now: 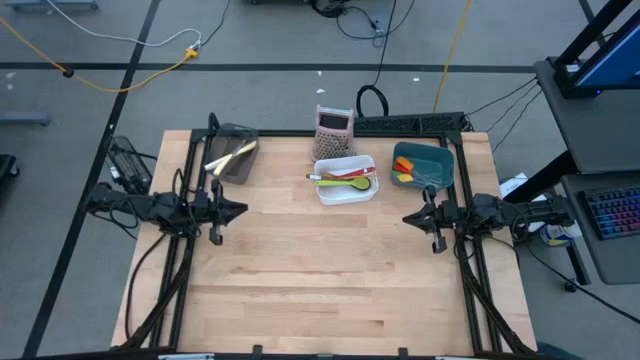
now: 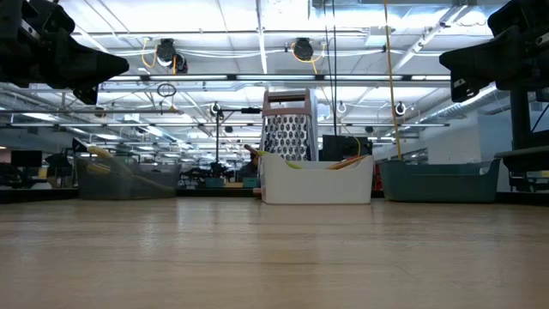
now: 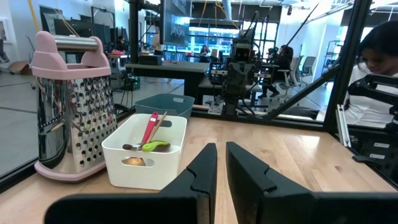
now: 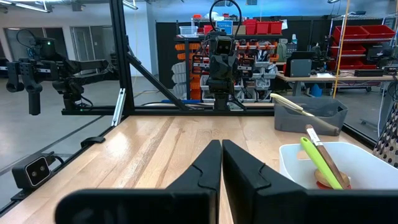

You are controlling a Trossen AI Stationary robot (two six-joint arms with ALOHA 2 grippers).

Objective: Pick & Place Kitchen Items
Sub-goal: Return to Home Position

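Several slim green, red and wooden spoons (image 1: 348, 180) fill a white bin (image 1: 347, 198).

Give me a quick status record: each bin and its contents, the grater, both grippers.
dark mesh bin: back left; cream-handled utensils inside
white plastic bin: back centre; green spoon with red and wooden spoons inside
teal bin: back right; orange and red spatula heads inside
pink-and-silver box grater: upright, behind the white bin
left gripper: above the table's left side, fingers shut, empty
right gripper: above the table's right side, fingers shut, empty
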